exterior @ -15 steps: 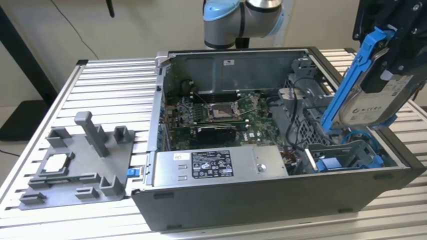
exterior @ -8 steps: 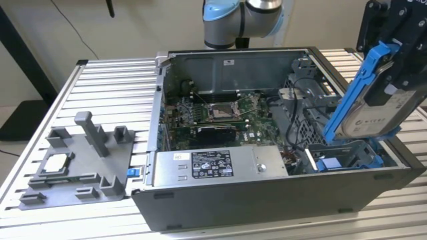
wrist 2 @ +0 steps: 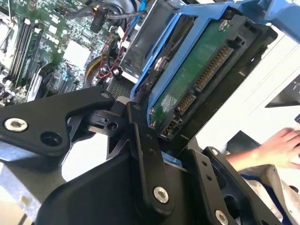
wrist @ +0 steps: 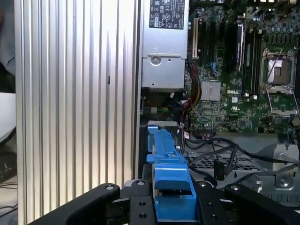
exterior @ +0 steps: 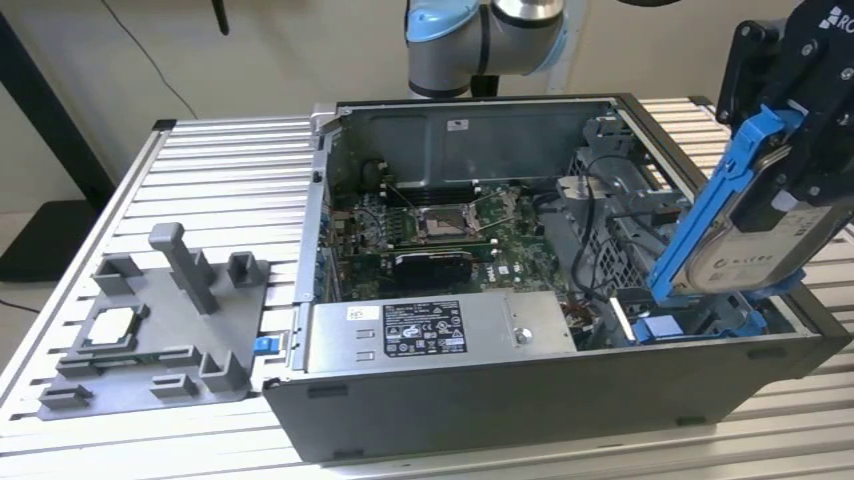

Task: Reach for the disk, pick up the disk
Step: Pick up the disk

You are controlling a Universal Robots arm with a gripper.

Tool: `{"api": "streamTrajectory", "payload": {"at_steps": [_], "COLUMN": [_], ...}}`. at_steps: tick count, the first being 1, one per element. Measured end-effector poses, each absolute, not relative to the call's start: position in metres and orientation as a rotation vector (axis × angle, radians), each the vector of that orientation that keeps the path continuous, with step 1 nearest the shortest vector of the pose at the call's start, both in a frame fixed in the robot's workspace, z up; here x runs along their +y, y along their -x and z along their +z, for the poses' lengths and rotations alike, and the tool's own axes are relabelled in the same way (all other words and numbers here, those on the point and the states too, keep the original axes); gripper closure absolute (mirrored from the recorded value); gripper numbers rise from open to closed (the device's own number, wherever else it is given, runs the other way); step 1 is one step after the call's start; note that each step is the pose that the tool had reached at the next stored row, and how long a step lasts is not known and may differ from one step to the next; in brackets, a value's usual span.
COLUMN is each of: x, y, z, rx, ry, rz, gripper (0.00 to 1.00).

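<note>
Ribbed aluminium table (exterior: 214,160) carries an open computer case (exterior: 534,390) w/ its side panel off. Black gripper (exterior: 787,130), at the exterior view's upper right, is clamped on the disk (exterior: 741,225), fingers pressing its broad faces between the blue bracket's rails. Disk is tilted, nearly on edge, upper end in the gripper, lower end down at the case's corner by the blue bay (exterior: 694,322); can't tell whether it touches. In the second wrist view the disk (wrist 2: 197,79) shows its green circuit board and connector, black fingers (wrist 2: 145,154) closed on its lower end; a person's hand (wrist 2: 281,145) sits beyond. In the first wrist view the bracket edge (wrist: 168,178) runs between the finger links. Inside the case: motherboard (exterior: 427,225), silver power supply (exterior: 441,330). Grey fixture tray (exterior: 147,340) lies on the table at the exterior view's left, close beside the case.
</note>
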State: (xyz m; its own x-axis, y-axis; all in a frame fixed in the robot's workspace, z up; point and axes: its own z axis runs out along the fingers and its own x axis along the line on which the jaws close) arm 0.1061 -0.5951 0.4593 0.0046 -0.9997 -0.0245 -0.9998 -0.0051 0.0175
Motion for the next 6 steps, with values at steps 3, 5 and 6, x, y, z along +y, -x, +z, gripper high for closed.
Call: {"api": "streamTrajectory", "payload": {"at_steps": [3, 5, 6], "x": [-0.5952, -0.5953, -0.5953], "y": [-0.1061, -0.1061, -0.1061], "z": [0.4592, 0.4592, 0.4593], "rx": [2.212, 2.212, 2.212], "ry": [2.223, 2.223, 2.223], "rz": [0.047, 0.047, 0.047], "gripper": [1.0, 1.0, 1.0]}}
